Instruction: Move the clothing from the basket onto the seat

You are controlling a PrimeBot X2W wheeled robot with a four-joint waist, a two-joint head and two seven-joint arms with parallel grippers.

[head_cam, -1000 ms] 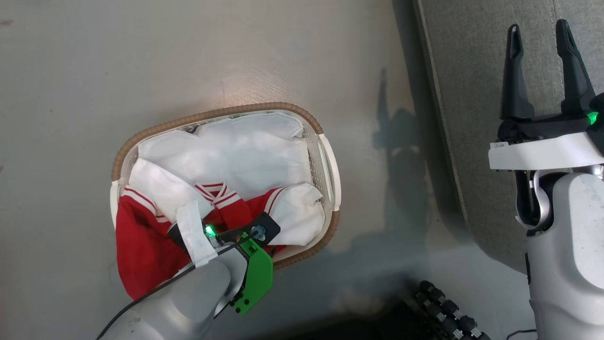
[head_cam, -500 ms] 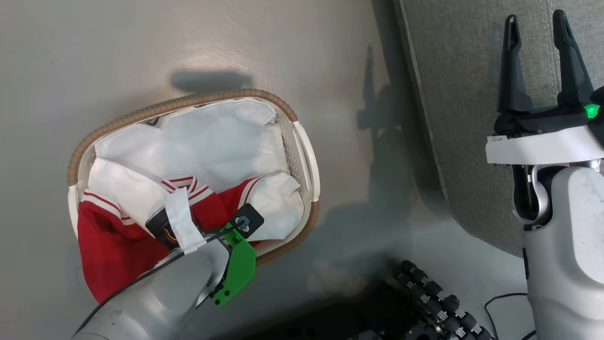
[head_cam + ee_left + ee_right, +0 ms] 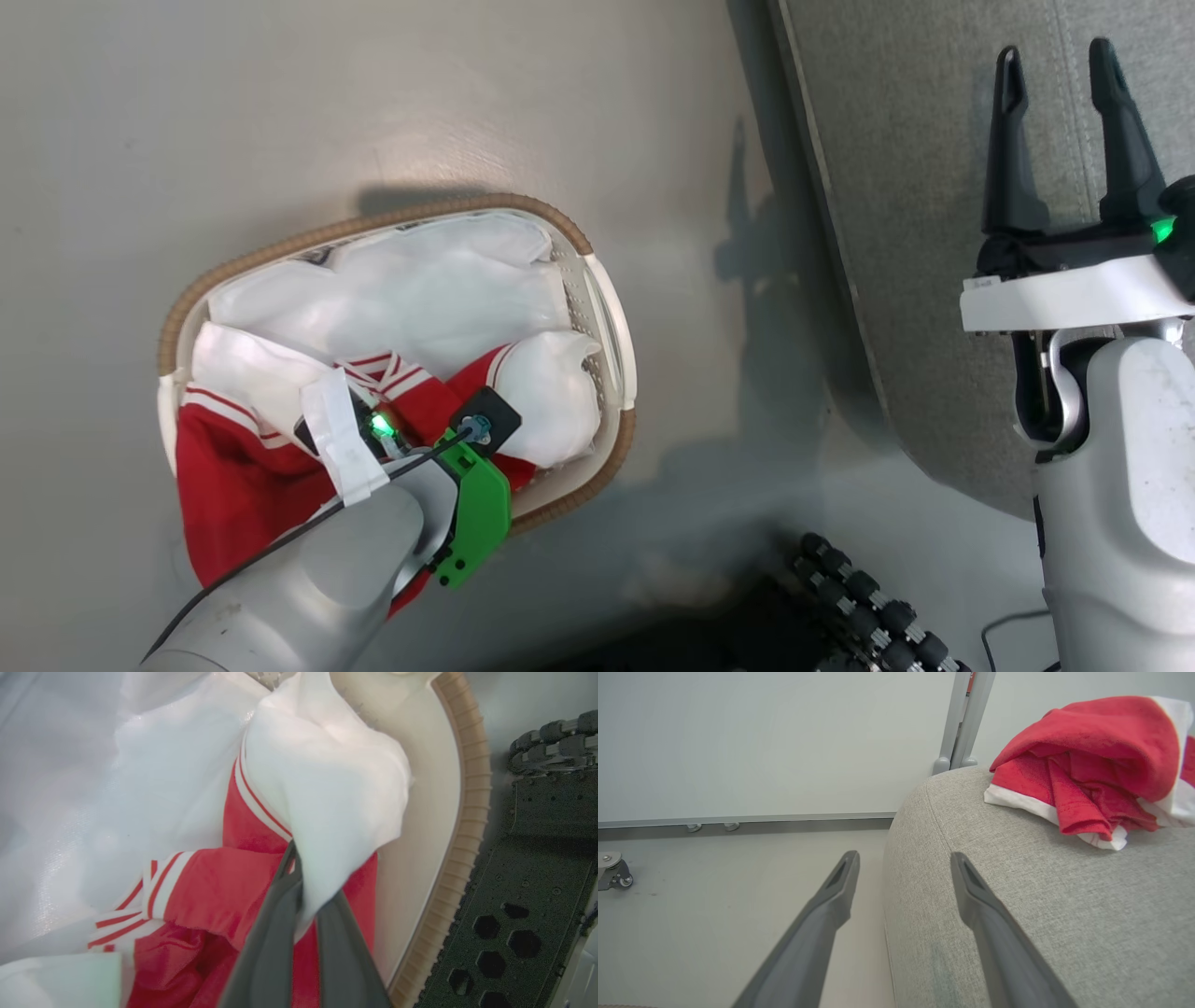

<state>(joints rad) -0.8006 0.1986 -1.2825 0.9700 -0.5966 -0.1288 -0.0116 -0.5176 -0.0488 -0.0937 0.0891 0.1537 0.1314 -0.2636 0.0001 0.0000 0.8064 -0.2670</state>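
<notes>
Left claw (image 3: 299, 872) pinches soft, crumpled red clothing (image 3: 219, 882).

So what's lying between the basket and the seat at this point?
Nothing. In the head view the floor between the basket and the seat is bare, with just shadows falling across it.

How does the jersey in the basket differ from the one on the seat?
The basket jersey is pinched by the left gripper and spills over the rim of the basket; the seat jersey lies bunched on the seat, free of the open right gripper. The basket jersey shows white sleeves; the seat jersey is mostly red. Both are red, white-trimmed.
</notes>
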